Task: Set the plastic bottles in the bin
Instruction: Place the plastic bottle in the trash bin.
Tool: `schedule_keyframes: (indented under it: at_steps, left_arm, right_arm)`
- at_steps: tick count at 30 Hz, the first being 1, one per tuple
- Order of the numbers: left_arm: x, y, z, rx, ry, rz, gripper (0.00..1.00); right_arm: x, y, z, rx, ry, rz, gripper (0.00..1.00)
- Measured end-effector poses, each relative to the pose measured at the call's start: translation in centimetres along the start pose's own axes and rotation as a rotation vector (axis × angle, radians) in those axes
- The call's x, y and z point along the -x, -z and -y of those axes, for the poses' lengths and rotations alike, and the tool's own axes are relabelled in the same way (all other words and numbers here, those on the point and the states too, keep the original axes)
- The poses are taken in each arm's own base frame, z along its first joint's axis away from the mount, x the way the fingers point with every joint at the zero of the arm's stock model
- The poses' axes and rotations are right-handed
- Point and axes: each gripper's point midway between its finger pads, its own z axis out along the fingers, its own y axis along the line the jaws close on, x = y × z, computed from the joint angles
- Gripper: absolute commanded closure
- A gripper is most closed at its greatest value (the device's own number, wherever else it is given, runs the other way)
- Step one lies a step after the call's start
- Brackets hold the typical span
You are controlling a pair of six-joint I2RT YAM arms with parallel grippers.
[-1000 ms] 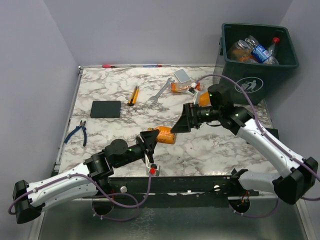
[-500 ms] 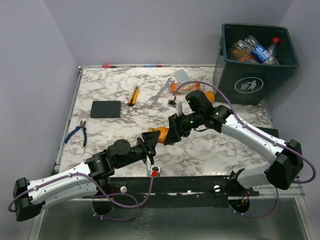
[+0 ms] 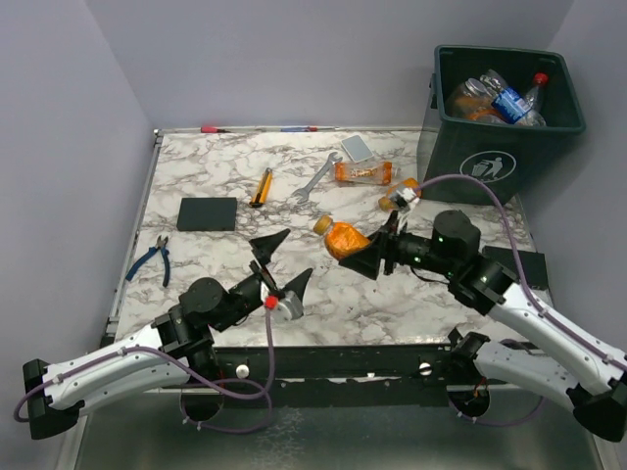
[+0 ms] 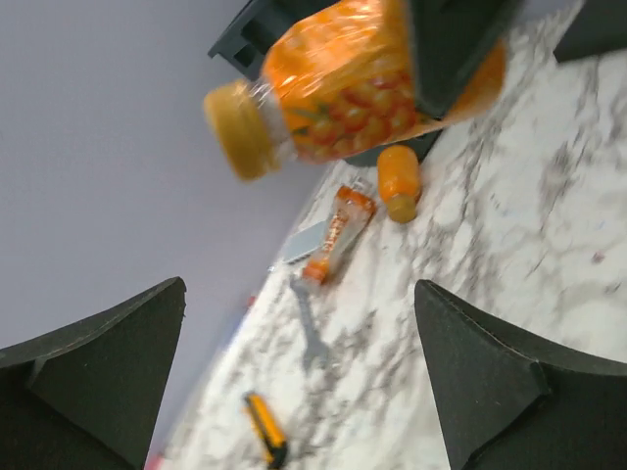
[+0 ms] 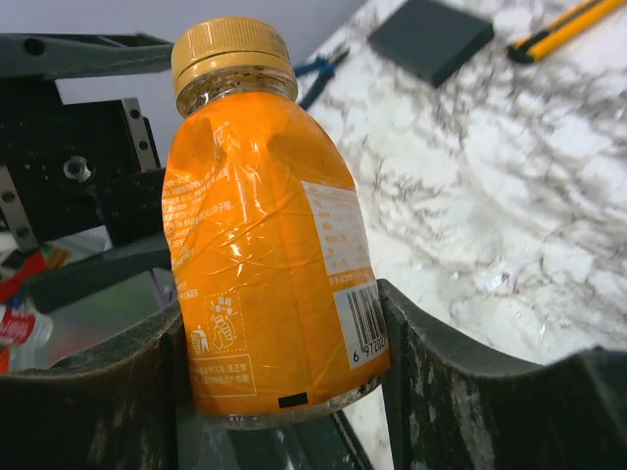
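The right tool (image 3: 370, 257) clamps the orange bottle (image 3: 343, 238) above the table (image 3: 431, 294), cap aimed left at the left tool (image 3: 284, 262), which gapes empty. The bin (image 3: 509, 157) sits far right, on the right arm's side. Left wrist: the orange bottle (image 4: 333, 93) hangs ahead, clear of the spread fingers (image 4: 98, 382). Right wrist: the orange bottle (image 5: 265, 255) sits between the pads (image 5: 98, 411), cap pointing away.

I count one raised orange bottle (image 3: 343, 238), two bottles (image 3: 362, 172) lying on my table (image 3: 196, 166), one bin (image 3: 460, 137), one wrench (image 3: 315, 177), one pliers (image 3: 152, 258)

Left wrist view: orange bottle (image 4: 343, 88) blurred, base hidden behind dark finger (image 4: 456, 44). Top view: bin (image 3: 534, 147) contents half hidden by its wall.
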Motion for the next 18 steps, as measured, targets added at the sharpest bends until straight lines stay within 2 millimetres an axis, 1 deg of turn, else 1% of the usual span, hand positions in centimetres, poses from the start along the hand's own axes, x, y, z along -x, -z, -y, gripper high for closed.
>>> schedule_keyframes:
  at_steps: [2, 3, 4, 5, 7, 9, 12, 13, 14, 16, 18]
  left_arm:
    - [0.4, 0.2, -0.9, 0.07, 0.196, 0.005, 0.01]
    - [0.7, 0.2, -1.5, 0.117, 0.358, 0.009, 0.01]
    - [1.0, 0.2, -1.8, 0.144, 0.455, 0.017, 0.01]
    - [1.6, -0.1, -2.4, 0.184, 0.619, 0.041, 0.01]
    - [2.9, -0.7, -3.3, 0.234, 0.867, 0.096, 0.01]
    - [4.2, -1.7, -3.5, 0.247, 1.091, 0.158, 0.01]
    - [5.6, -3.4, -3.2, 0.231, 1.354, 0.231, 0.01]
    - [6.0, -3.9, -3.1, 0.222, 1.423, 0.253, 0.02]
    - [6.2, -4.6, -2.7, 0.201, 1.491, 0.262, 0.05]
    - [6.5, -5.6, -2.1, 0.158, 1.586, 0.277, 0.14]
    - [6.9, -6.4, -1.8, 0.123, 1.646, 0.288, 0.21]
  right_arm:
    - [1.0, 1.1, -0.1, -0.002, 0.022, 0.138, 0.7]
    - [1.2, 1.4, 0.0, -0.004, 0.028, 0.177, 0.7]
    - [1.5, 1.8, 0.1, -0.004, 0.034, 0.221, 0.7]
    - [1.6, 2.1, 0.2, -0.007, 0.035, 0.263, 0.7]
    - [1.8, 2.4, 0.5, -0.012, 0.038, 0.309, 0.7]
    - [1.8, 2.5, 0.8, -0.017, 0.035, 0.344, 0.7]
    - [1.8, 2.8, 0.9, -0.012, 0.031, 0.387, 0.7]
    - [1.8, 3.0, 0.8, -0.006, 0.032, 0.398, 0.7]
    - [2.0, 3.1, 0.7, 0.0, 0.031, 0.408, 0.7]
    - [2.4, 3.2, 0.4, 0.01, 0.03, 0.424, 0.7]
    - [2.6, 3.3, 0.2, 0.018, 0.03, 0.438, 0.7]
